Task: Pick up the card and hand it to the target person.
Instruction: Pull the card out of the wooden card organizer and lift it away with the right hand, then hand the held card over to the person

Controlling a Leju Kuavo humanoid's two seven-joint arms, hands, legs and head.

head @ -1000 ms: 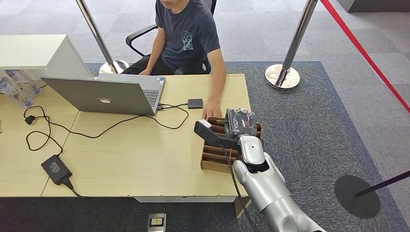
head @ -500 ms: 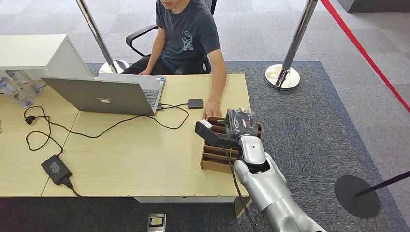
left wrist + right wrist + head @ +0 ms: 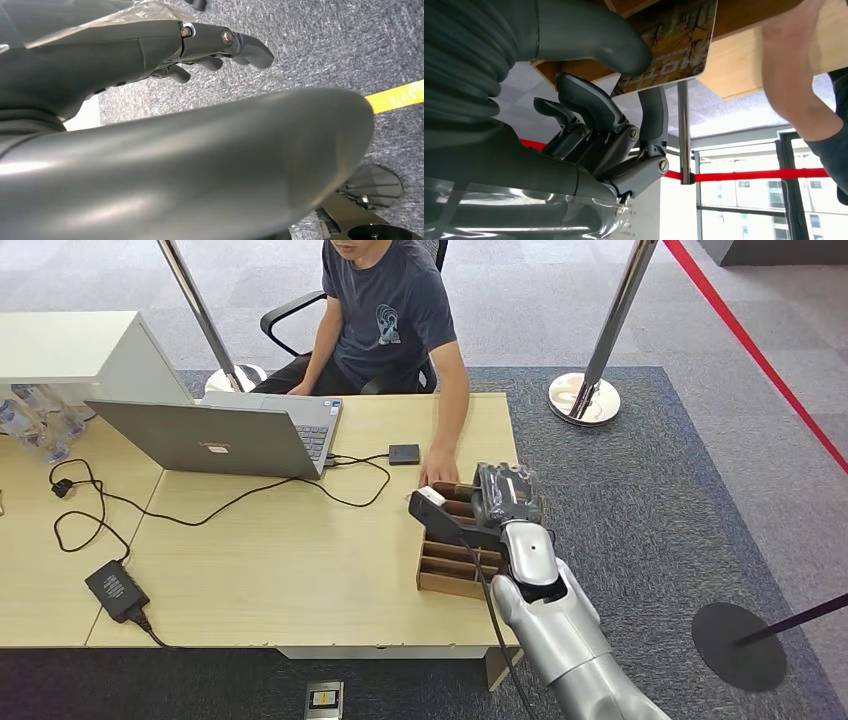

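At the near right corner of the desk (image 3: 300, 570), the right hand (image 3: 505, 495) sits over the far end of the wooden slotted rack (image 3: 450, 565). From its wrist camera, the card (image 3: 676, 42) is pinched between the thick thumb and a dark finger (image 3: 653, 117), so the hand is gripping it, right at the rack's edge. The person's hand (image 3: 437, 472) rests on the desk just beyond the rack, near the card and slightly toward the laptop (image 3: 215, 435). I'd judge the handover needs only a short reach forward and leftward, card's free edge leading. The left hand (image 3: 220, 47) hangs over the carpet, fingers loosely apart and holding nothing, so it is plainly the farther one.
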